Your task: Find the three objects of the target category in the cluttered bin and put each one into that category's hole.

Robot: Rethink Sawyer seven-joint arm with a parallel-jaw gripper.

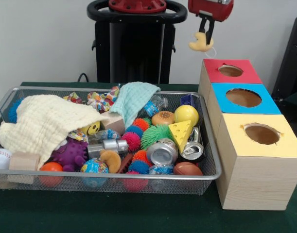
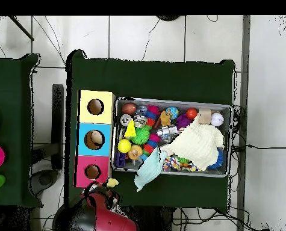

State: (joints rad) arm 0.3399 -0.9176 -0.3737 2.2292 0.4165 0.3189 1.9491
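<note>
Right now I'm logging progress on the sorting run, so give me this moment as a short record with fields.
gripper: raised, jaws shut on a yellow toy
toy position: in the air, just left of the red box
boxes: red, blue, yellow in a row, each with a round hole
bin: wire mesh, crowded with toys and cans
cloths: cream cloth and pale green cloth draped over the clutter

Three holed boxes (image 1: 245, 126), two cloths (image 1: 46, 121)

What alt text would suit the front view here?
The gripper hangs by the red-topped box, shut on a small yellow toy. Blue-topped and yellow-topped boxes sit beside a wire bin crammed with toys, cans and cloths.
</note>
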